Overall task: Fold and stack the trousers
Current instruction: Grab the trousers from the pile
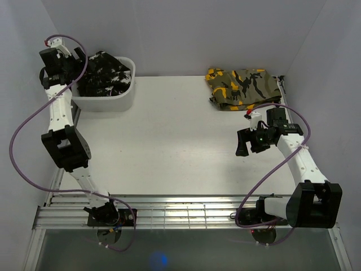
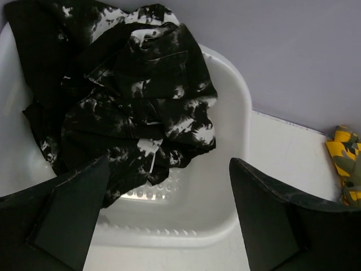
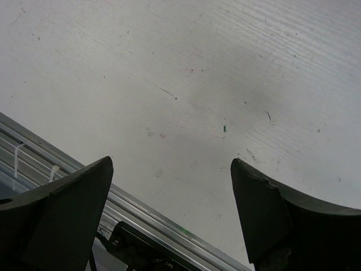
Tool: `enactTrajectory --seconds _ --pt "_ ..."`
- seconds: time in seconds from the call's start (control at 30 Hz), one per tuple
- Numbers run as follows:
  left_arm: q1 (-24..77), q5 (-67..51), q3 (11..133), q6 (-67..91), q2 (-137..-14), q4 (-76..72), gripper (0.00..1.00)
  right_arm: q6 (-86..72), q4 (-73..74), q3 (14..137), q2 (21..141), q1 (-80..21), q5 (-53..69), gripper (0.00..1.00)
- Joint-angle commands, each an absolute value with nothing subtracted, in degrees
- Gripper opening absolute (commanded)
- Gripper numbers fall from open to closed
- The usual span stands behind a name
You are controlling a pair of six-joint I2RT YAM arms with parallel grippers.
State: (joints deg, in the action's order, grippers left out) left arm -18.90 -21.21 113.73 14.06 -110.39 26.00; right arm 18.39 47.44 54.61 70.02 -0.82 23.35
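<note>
Two open, empty pincers: the left pincer (image 2: 169, 186) hangs above the trousers (image 2: 135, 101), bunched in the white tub (image 2: 237, 113) directly beneath it; the right pincer (image 3: 172, 186) faces bare surface (image 3: 197, 68). A shallow pinch could snag one tangled fold and drag the tub along.

Camouflage garment (image 1: 242, 87) lies well apart from white tub (image 1: 104, 103).

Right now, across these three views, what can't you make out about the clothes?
- Trousers: crumpled in the white bin, so waistband and legs cannot be told apart; the left wrist view cuts them at its top edge.
- Camouflage garment: folded, underside hidden in the top view; the left wrist view shows only a corner at its right edge.
- Right wrist view: only bare table, no clothing.
</note>
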Motion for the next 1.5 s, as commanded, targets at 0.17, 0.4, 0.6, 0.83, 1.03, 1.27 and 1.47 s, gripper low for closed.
enactTrajectory --seconds 0.17,0.4,0.6,0.83,1.03,1.27,1.47 --pt "-18.72 -21.44 114.17 20.92 -123.55 3.62 0.98 16.79 45.61 56.69 72.77 -0.88 22.5 0.9" --pt "-18.2 -21.44 122.34 19.69 -137.44 -6.22 0.98 17.14 45.88 55.46 74.53 -0.88 19.87 0.9" --pt "-17.58 -26.8 129.71 19.42 -146.15 -13.09 0.98 16.79 45.44 55.02 76.9 -0.88 18.28 0.9" --pt "-16.52 -30.32 134.03 19.95 -152.14 -17.66 0.74 16.52 45.88 56.16 78.66 -0.88 15.82 0.9" --pt "-16.52 -31.38 134.2 21.8 -149.6 -24.6 0.0 16.52 45.88 56.16 78.22 -0.88 15.82 0.9" --pt "-16.44 -27.95 139.74 18.65 -141.87 -30.22 0.0 16.26 45.18 56.78 76.2 -0.88 17.84 0.9" --pt "-15.56 -27.6 140.01 8.82 -130.44 -35.49 0.0 16.43 44.74 56.87 73.22 -0.88 19.33 0.9"
